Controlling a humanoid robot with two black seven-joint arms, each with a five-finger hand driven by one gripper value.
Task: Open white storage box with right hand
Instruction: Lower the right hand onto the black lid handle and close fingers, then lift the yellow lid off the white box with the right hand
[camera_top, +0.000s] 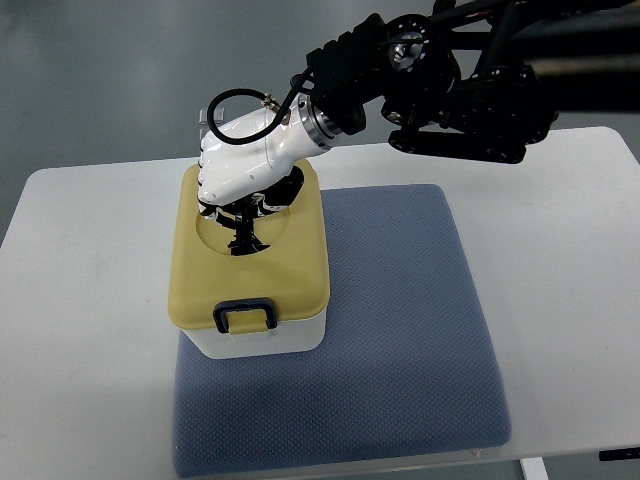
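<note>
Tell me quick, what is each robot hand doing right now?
Right hand: fingers reach down into the round recess of the yellow plastic lid on the white storage box; grip cannot be told.
Left hand: out of view.

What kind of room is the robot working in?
Probably a robot test lab. A plain white table holds just a blue mat and one box, with the robot's right hand reaching onto its yellow lid, and bare grey floor beyond.

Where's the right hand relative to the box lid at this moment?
In the top view, the right hand reaches in from the upper right, over the far part of the yellow lid, with its fingers down in the lid's round recess.
</note>
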